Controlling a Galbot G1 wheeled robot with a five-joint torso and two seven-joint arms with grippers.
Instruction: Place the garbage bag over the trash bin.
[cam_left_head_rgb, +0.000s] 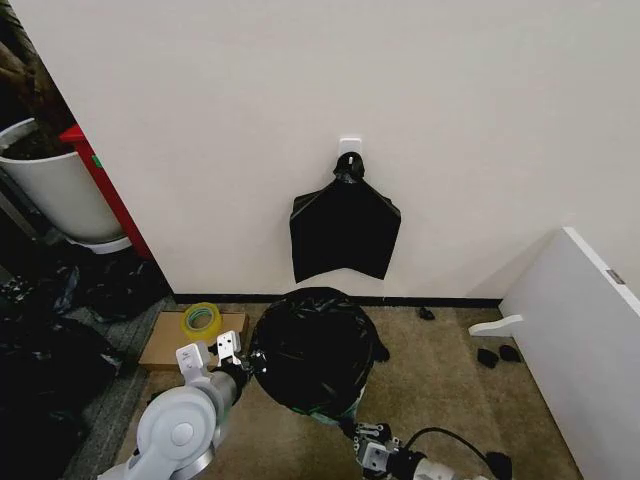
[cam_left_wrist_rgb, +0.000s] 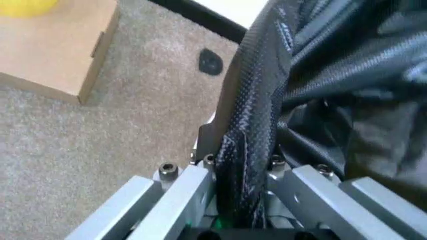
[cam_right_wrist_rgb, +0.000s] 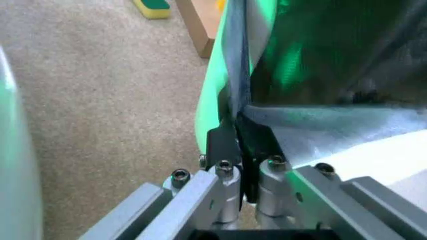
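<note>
Two grippers pinching bag film over bin

Left gripper (cam_left_wrist_rgb: 243, 200) clamped on bag (cam_left_head_rgb: 312, 345) edge; right gripper (cam_right_wrist_rgb: 243, 175) nipping film against bin (cam_right_wrist_rgb: 213, 105) wall. Bag draped over bin, between jaws. Likely light, limp, slippery: best held at hem folds, gently, to avoid tearing.

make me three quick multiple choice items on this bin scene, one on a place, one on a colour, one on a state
1. Where is the tape roll?
A. on the cardboard box
B. inside the bin
C. on the wall hook

2. What colour is the garbage bag?
A. white
B. black
C. red

3. What is the left gripper doing?
A. hanging open above the bin
B. shut on the garbage bag
C. holding the tape roll

A: it lies on the cardboard box.
B: glossy black film covers the trash bin.
B: bag film is pinched between its fingers.
</note>
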